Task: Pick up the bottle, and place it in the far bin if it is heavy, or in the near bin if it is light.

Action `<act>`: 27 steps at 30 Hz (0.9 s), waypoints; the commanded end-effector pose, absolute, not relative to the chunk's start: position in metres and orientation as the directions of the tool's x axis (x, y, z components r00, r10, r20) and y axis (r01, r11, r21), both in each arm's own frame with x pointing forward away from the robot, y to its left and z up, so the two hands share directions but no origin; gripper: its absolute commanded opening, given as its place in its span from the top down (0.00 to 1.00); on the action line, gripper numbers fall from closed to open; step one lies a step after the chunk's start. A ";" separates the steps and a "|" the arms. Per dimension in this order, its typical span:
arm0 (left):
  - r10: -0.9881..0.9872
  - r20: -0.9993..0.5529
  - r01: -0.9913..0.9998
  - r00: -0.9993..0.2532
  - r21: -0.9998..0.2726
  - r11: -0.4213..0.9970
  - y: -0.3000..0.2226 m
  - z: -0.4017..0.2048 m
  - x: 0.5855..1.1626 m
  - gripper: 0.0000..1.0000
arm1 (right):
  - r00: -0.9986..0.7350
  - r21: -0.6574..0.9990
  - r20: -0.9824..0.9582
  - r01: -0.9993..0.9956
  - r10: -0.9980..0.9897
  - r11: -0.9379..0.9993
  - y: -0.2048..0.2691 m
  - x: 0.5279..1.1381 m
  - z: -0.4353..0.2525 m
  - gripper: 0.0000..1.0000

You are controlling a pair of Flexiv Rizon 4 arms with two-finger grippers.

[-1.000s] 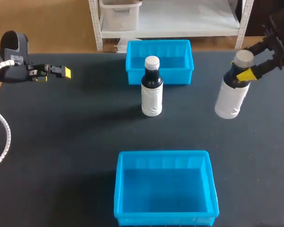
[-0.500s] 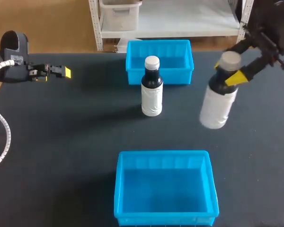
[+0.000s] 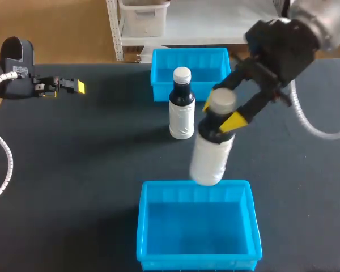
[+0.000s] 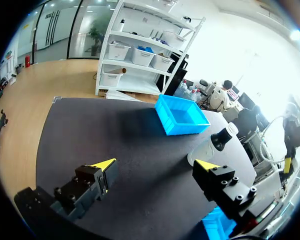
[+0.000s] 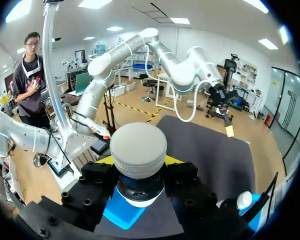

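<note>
A white bottle (image 3: 209, 156) with a dark neck and white cap hangs tilted in the air, its base over the far rim of the near blue bin (image 3: 158, 192). My right gripper (image 3: 222, 117) is shut on its neck. In the right wrist view the cap (image 5: 139, 149) sits between the two fingers of the right gripper (image 5: 139, 167), with the near bin (image 5: 121, 211) below. The far blue bin (image 3: 158, 73) stands at the table's back. My left gripper (image 3: 73, 86) is at the far left and stands open and empty (image 4: 157, 163).
A second bottle (image 3: 182, 105) of the same kind stands upright just in front of the far bin, left of and behind the held one. It also shows ahead of the left gripper as the second bottle (image 4: 204, 150), beside the far bin (image 4: 182, 116).
My right arm has carried the bottle from the table's right side leftward and nearer, to above the near bin's far rim. The left arm has not moved.
</note>
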State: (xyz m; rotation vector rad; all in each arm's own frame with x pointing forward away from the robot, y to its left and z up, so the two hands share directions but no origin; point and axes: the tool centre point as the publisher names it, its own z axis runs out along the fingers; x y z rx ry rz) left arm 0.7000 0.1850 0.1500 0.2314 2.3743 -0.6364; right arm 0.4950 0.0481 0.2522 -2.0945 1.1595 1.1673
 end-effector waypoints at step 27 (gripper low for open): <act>0.000 -0.642 0.321 -0.767 -0.383 0.866 0.185 0.150 0.700 0.00 | 0.281 0.052 -0.868 -0.768 -0.410 -0.638 0.130 0.455 0.171 1.00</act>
